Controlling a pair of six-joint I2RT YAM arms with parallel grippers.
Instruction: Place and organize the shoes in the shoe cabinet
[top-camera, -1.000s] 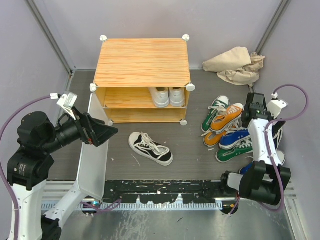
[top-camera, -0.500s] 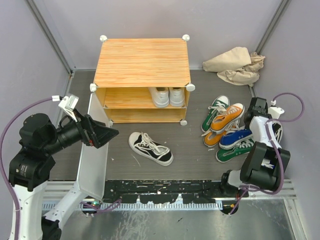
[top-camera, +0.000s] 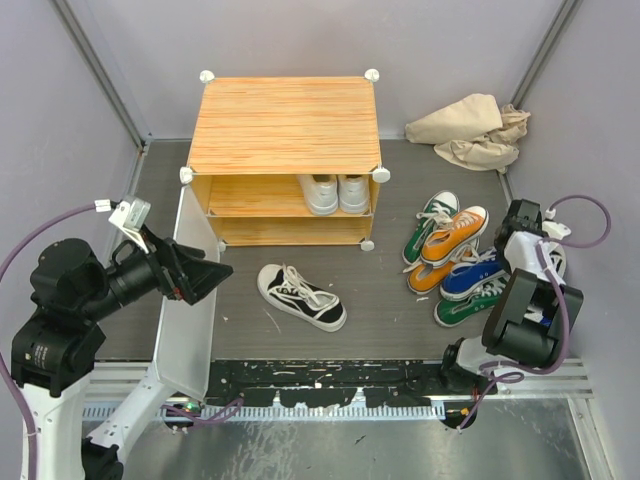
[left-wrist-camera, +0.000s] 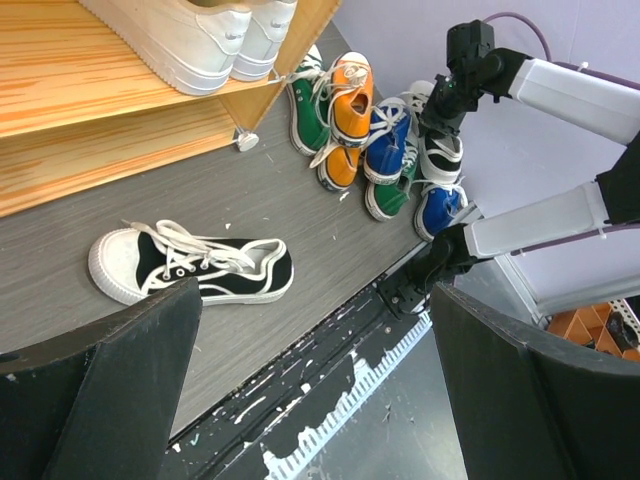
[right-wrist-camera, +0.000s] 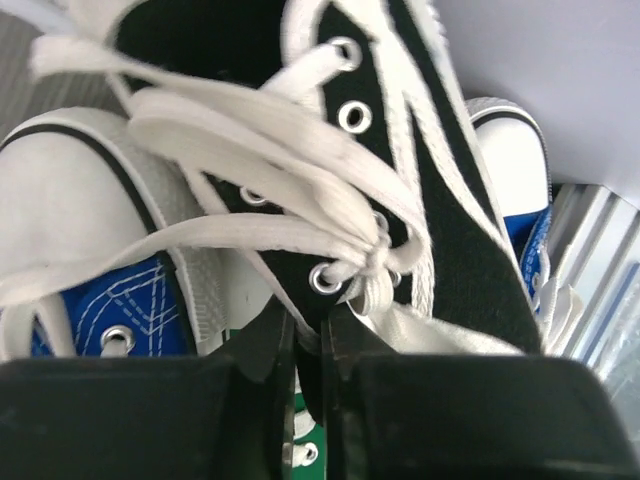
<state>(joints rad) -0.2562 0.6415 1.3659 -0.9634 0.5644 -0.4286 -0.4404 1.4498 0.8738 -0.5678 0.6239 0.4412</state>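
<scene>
The shoe cabinet (top-camera: 285, 125) stands at the back with its white door (top-camera: 185, 320) swung open, and a white pair (top-camera: 335, 192) sits on its upper shelf. One black-and-white sneaker (top-camera: 300, 296) lies on the floor in front. Green, orange and blue shoes (top-camera: 455, 260) are piled at the right. My right gripper (right-wrist-camera: 310, 335) is down at the pile's right edge. It is shut on the black laced edge of a second black-and-white sneaker (right-wrist-camera: 400, 150). My left gripper (left-wrist-camera: 315, 390) hovers open and empty by the door, with the floor sneaker (left-wrist-camera: 190, 270) in its view.
A crumpled beige cloth (top-camera: 470, 130) lies at the back right. Grey walls close in on both sides, the right one next to my right arm (left-wrist-camera: 560, 85). A black toothed rail (top-camera: 330, 385) runs along the near edge.
My right gripper has dropped into the right side of the pile and shut on the black-and-white sneaker's edge. My left arm has shifted slightly down and left.
</scene>
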